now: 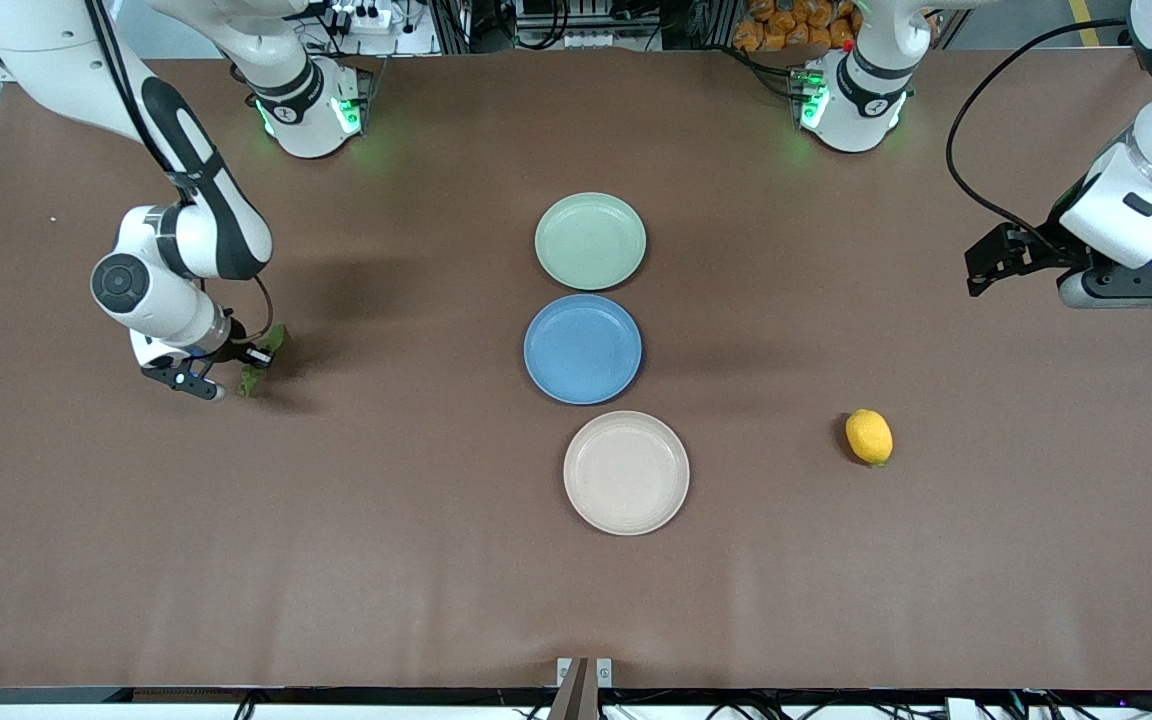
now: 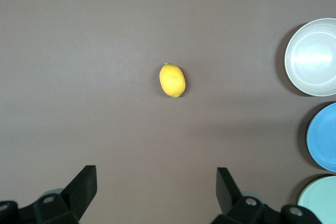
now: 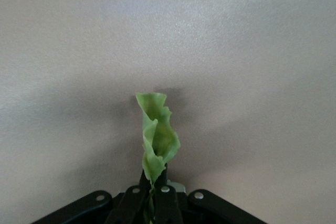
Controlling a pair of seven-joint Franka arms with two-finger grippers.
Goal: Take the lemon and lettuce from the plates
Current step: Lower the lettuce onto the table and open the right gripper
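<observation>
My right gripper (image 1: 258, 357) (image 3: 155, 179) is shut on the wrinkly green lettuce (image 1: 252, 381) (image 3: 157, 135), low over bare table toward the right arm's end. The leaf sticks out past the fingertips toward the tabletop. The yellow lemon (image 1: 869, 437) (image 2: 172, 80) lies on bare table toward the left arm's end, level with the beige-white plate (image 1: 626, 472) (image 2: 313, 56). My left gripper (image 1: 978, 272) (image 2: 156, 174) hangs open and empty over the table at that end. Both the pale green plate (image 1: 590, 240) (image 2: 320, 200) and the beige-white one hold nothing.
A blue plate (image 1: 582, 348) (image 2: 325, 136), also holding nothing, sits between the green and beige-white plates in a row down the table's middle. The two arm bases (image 1: 311, 110) (image 1: 851, 100) stand at the table's edge farthest from the front camera.
</observation>
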